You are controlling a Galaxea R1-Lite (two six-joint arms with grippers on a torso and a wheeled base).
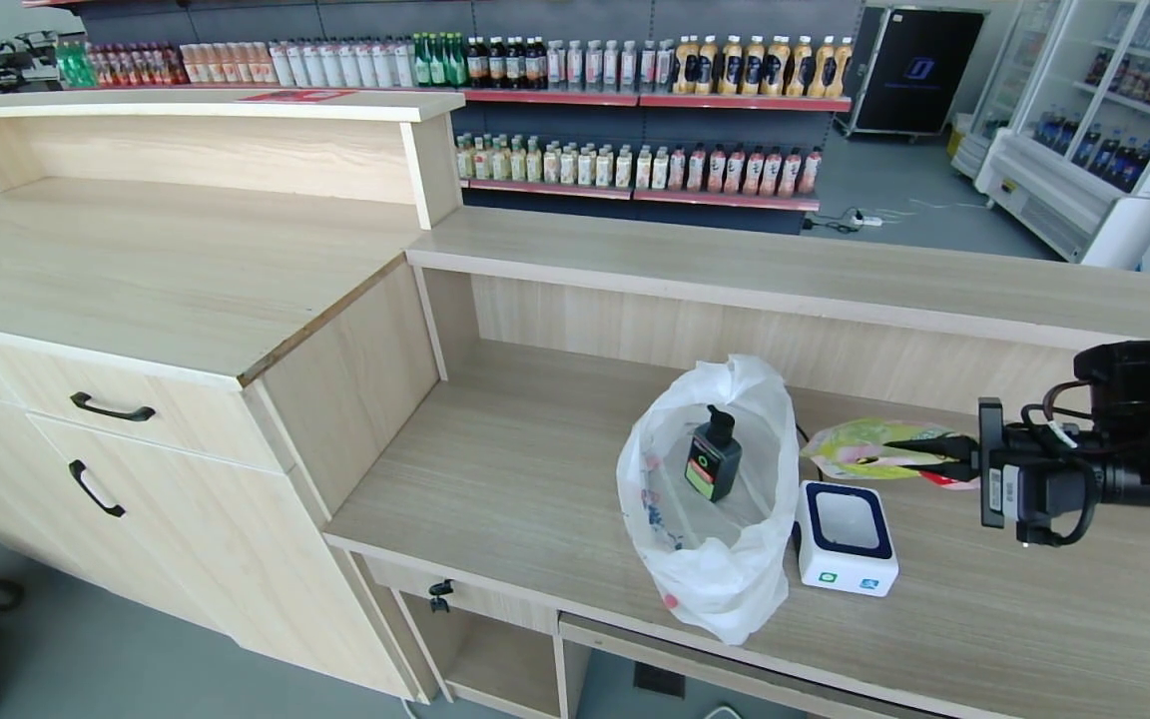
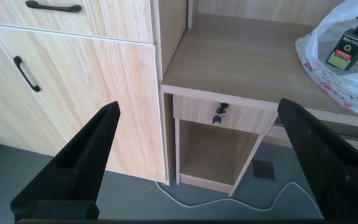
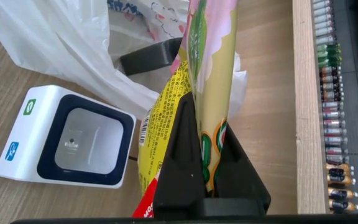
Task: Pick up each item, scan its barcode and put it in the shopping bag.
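Right wrist view: right fingers [image 3: 182, 149] clamp snack pouch [image 3: 213, 50], its edge btwn them; left fingers [image 2: 79, 168] spread wide.

You have a light wooden counter [image 1: 495, 479]; on it the shopping bag [image 1: 715, 589] rests, the barcode scanner [image 1: 845, 539] just beside it.

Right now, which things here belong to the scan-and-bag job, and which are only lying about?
Job: snack pouch clamped in the right tool; barcode scanner; shopping bag; pump bottle standing inside the bag.
Lying about: drink bottles on the shelves; key in the drawer lock; glass-door cooler.
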